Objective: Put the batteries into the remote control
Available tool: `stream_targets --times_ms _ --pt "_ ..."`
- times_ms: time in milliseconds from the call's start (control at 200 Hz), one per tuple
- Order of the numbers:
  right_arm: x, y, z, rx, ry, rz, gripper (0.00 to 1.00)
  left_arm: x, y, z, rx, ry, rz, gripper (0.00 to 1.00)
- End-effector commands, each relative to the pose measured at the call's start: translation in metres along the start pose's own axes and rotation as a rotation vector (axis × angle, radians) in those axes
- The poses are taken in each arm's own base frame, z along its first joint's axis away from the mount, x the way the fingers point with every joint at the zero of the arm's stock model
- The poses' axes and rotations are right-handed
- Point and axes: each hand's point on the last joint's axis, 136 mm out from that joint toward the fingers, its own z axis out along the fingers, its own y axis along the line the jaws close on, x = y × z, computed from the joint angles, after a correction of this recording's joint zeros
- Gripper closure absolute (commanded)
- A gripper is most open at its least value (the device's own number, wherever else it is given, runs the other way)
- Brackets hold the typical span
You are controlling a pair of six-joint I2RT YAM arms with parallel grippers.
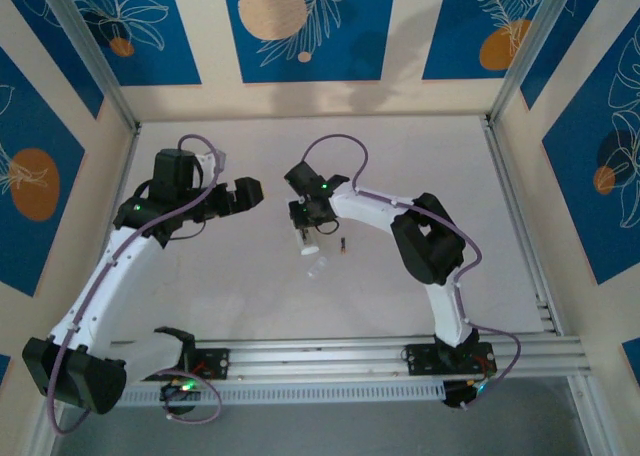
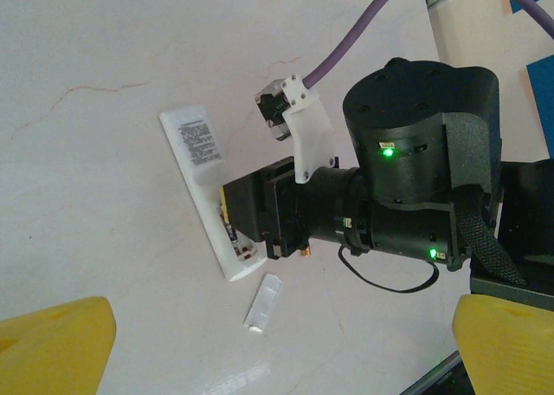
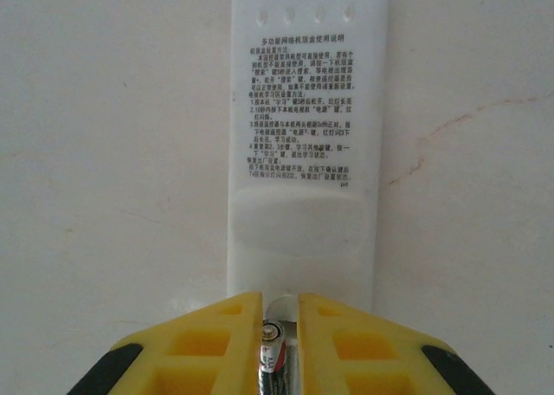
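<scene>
The remote control [image 3: 305, 144] lies back side up on the table, its printed label facing me and its battery compartment [image 2: 243, 251] open at the near end. My right gripper [image 3: 280, 313] is partly open over a battery [image 3: 273, 353] lying lengthwise in that compartment. From above, the right gripper [image 1: 305, 219] covers the remote control [image 1: 306, 241]. A second battery [image 1: 343, 244] lies loose on the table just right of the remote. My left gripper [image 1: 247, 194] hovers to the left, open and empty, its yellow fingers [image 2: 54, 343] spread wide apart.
The remote's small white battery cover [image 2: 263, 301] lies loose on the table just beyond the compartment end, and from above the cover [image 1: 318, 269] is near the right arm's gripper. An aluminium rail [image 1: 330, 354] runs along the table's near edge.
</scene>
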Motion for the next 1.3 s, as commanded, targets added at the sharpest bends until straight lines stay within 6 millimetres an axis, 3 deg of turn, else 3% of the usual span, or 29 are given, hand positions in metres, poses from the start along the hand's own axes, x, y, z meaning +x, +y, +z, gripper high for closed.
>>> stream_targets --times_ms 0,475,1295 --pt "0.004 0.009 0.001 -0.021 0.024 0.006 0.82 -0.001 0.004 -0.004 -0.013 -0.007 0.003 0.0" --pt "0.011 0.008 0.007 0.001 0.043 -0.005 0.83 0.0 0.005 -0.006 -0.014 -0.01 -0.002 0.0" --pt "0.011 -0.001 -0.011 0.042 0.007 0.039 0.83 0.002 0.007 0.0 -0.007 0.002 -0.038 0.0"
